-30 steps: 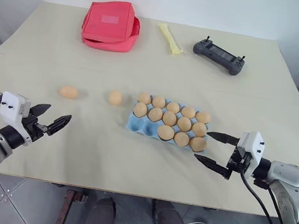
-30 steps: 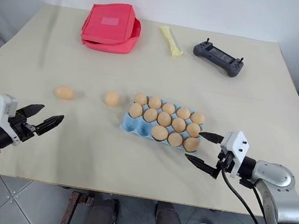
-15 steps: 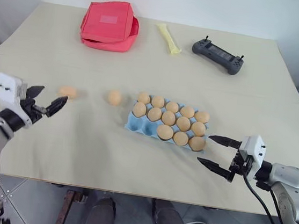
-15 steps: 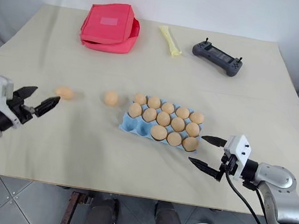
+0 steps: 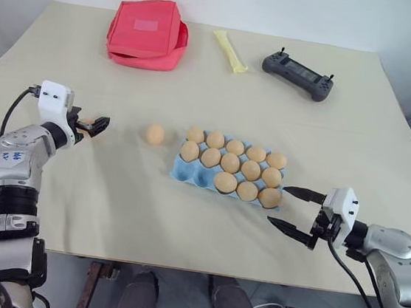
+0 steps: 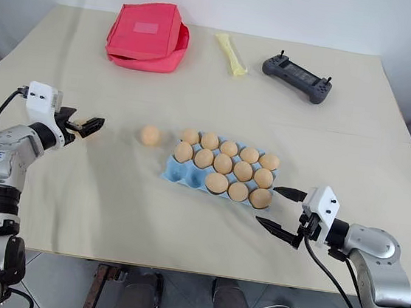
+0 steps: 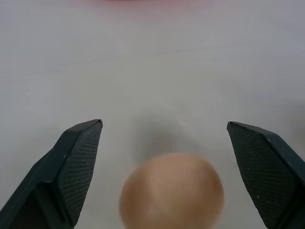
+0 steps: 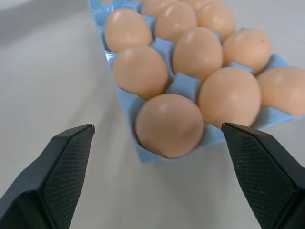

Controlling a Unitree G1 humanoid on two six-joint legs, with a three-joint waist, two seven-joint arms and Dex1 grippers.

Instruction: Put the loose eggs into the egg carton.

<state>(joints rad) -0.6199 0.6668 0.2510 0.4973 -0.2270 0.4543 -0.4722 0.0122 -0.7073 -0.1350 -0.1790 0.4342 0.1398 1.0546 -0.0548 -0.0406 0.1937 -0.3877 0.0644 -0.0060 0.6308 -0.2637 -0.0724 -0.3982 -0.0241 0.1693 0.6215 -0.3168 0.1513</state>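
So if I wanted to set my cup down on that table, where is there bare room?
Bare table runs along the near edge, between the left end effector and the right end effector. The far right, beyond the egg carton and below the grey controller, is free too. It is crowded around the carton, the loose egg and the red pouch.

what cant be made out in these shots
- Leftmost loose egg: in the head views the left end effector covers most of it; in the left wrist view it is blurred and cut by the edge.
- Egg carton: its far end is cut off in the right wrist view.
- Controller: markings too small.
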